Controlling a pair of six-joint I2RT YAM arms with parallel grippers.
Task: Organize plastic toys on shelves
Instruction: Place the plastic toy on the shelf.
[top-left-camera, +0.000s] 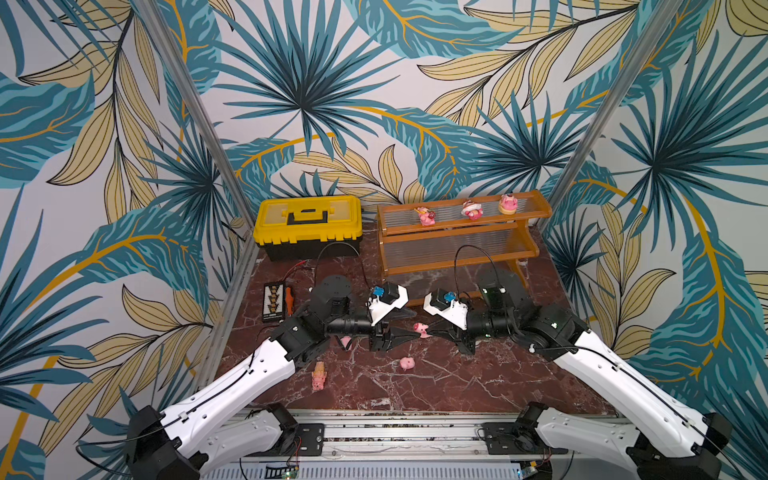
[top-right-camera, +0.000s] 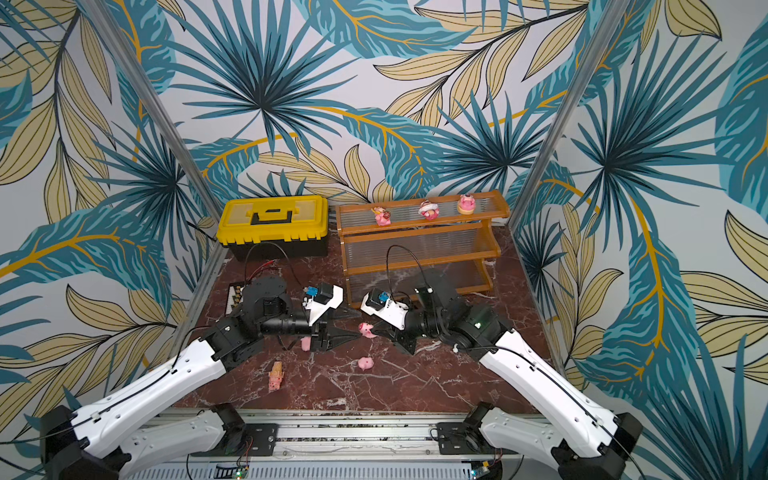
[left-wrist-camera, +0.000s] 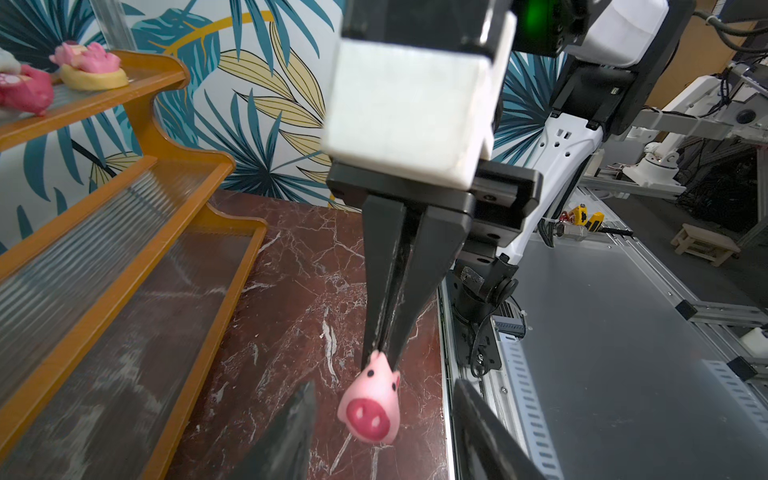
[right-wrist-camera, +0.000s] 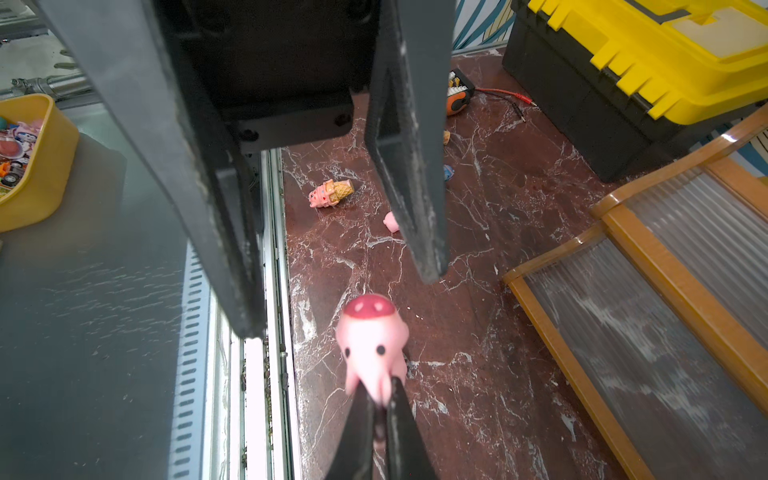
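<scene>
Your left gripper (top-left-camera: 409, 334) has its fingers spread wide and touches nothing. It faces the snout of the piglet (top-left-camera: 422, 329), held off the surface between the arms. Your right gripper (top-left-camera: 432, 331) has its fingers pinched shut on the piglet's rear, which leaves the body free, likely for a handover. Behind them the shelves (top-left-camera: 457, 261) show a bare middle tier; watch the front rail.

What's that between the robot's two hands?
A pink piglet, pinched in the right hand, facing the open left hand; both wrist views show it.
</scene>
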